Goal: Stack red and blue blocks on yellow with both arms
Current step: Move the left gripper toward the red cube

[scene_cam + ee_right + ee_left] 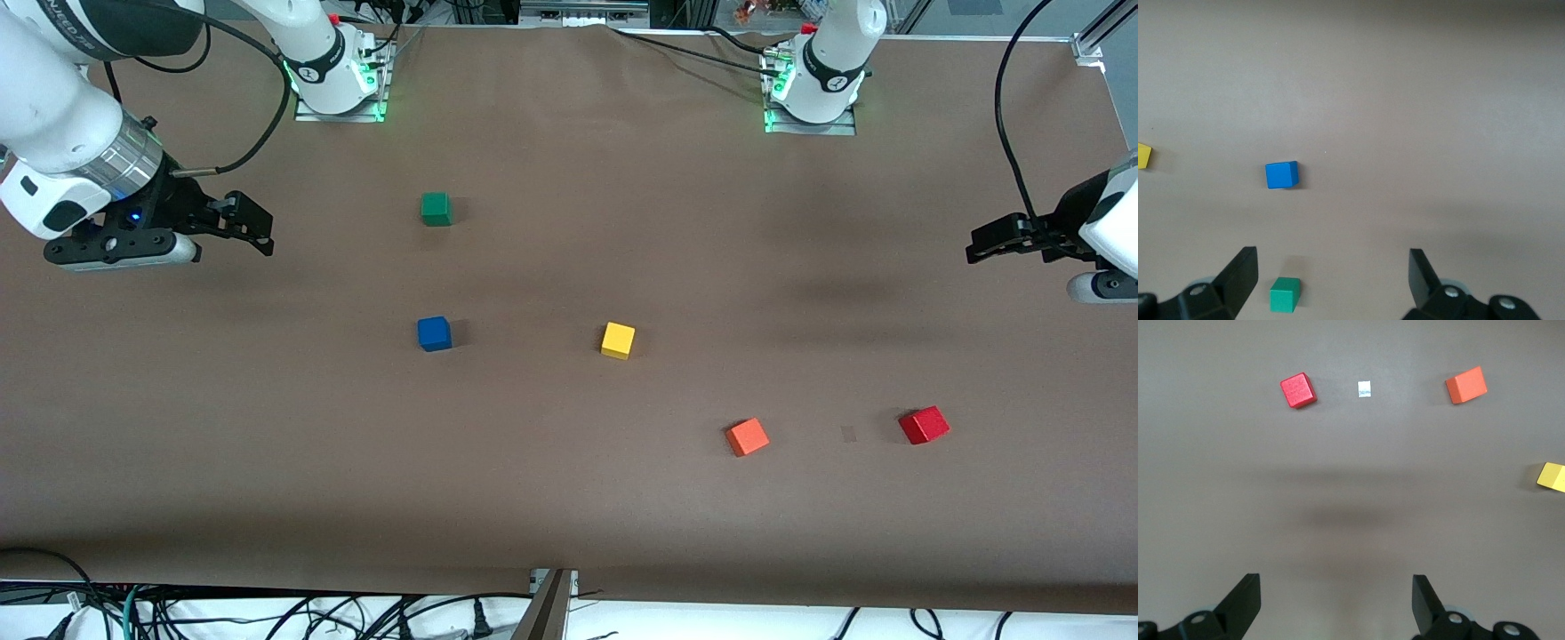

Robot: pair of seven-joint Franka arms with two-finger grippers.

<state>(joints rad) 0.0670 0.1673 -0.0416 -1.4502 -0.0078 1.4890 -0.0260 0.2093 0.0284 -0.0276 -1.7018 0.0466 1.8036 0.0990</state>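
Observation:
The yellow cube (618,340) (1551,477) (1143,155) sits near the table's middle. Beside it, toward the right arm's end, is the blue cube (434,333) (1282,175). The red cube (924,425) (1298,391) lies nearer the front camera, toward the left arm's end. My right gripper (253,227) (1333,267) hangs open and empty above the table at the right arm's end. At the opposite end, up in the air, my left gripper (987,244) (1336,593) is open too, holding nothing.
An orange cube (748,436) (1466,385) lies between the yellow and red cubes, nearer the front camera than the yellow. A green cube (436,209) (1285,295) sits farther from the camera than the blue one. A small pale tag (1365,389) lies beside the red cube.

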